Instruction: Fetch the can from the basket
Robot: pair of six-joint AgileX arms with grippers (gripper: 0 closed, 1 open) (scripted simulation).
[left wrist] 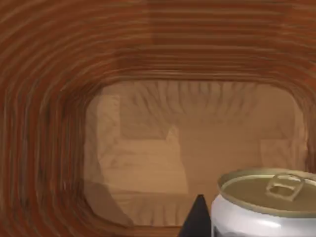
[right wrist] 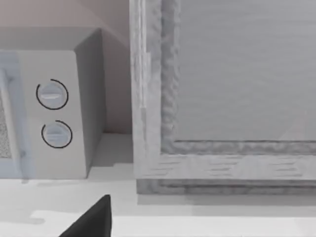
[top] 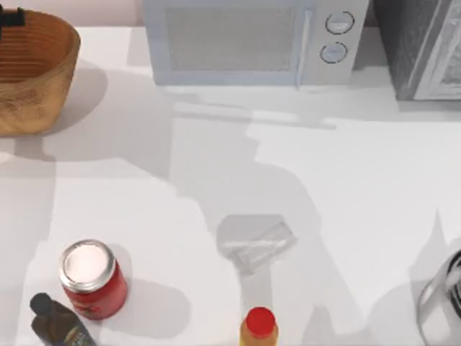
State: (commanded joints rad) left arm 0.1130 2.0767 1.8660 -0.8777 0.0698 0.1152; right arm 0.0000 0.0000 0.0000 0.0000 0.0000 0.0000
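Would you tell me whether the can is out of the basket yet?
Not yet: the can stands upright inside the basket, woven walls around it.

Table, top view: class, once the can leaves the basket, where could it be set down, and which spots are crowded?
Widest bare stretch: mid-table, between the microwave and the clear wrapper. Also free: right of centre, between the wrapper and the metal object. Crowded: the near-left corner with the red can and dark bottle, and around the orange bottle. The can sits inside the basket.
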